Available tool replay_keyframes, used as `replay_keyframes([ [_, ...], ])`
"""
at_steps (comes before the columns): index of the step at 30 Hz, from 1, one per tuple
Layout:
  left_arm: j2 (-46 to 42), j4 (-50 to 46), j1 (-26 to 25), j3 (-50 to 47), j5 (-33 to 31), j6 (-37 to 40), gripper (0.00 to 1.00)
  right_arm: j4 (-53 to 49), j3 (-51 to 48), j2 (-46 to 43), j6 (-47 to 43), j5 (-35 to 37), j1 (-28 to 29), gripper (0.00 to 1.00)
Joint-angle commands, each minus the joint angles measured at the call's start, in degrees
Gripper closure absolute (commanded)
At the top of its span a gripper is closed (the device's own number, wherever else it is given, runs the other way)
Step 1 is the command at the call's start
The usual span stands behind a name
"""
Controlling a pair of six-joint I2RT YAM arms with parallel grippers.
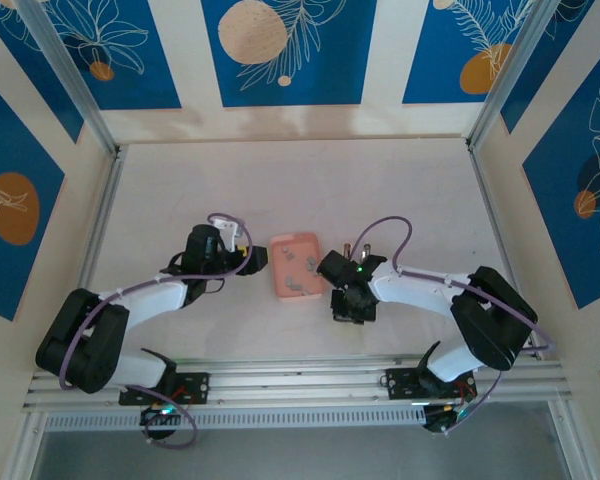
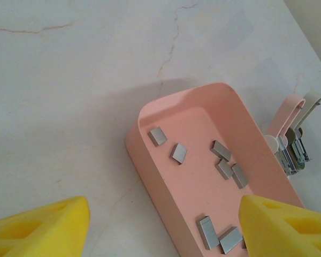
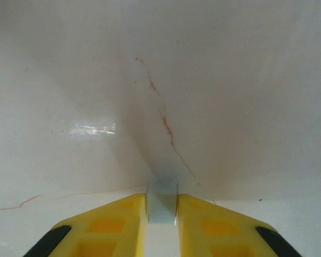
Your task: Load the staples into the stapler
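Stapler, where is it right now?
In the left wrist view, the stapler sits just beyond the right wall of the tray, near the frame's right edge.

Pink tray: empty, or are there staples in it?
Not empty. The pink tray holds several loose grey staples scattered across its floor, seen from the left wrist.

Bright, even light; soft shadows; glare streak on table (image 3: 93, 129); left claw (image 2: 165, 206) edges seem slightly soft.
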Motion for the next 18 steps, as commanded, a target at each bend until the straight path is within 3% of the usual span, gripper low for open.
replay_keyframes([
  [1, -0.1, 1.1, -0.7, -0.4, -0.7, 1.3, 0.27, -1.8, 0.8, 0.8, -1.6, -1.9, 0.2, 0.72],
  [6, -0.1, 0.8, -1.2, -0.6, -0.8, 1.4, 0.27, -7.6, 4.9, -1.6, -2.1, -1.2, -0.4, 0.63],
  [18, -0.1, 0.3, -1.6, -0.4, -1.2, 1.9, 0.27, -10.8, 8.8, 2.6, -1.8, -8.5, -5.7, 0.65],
])
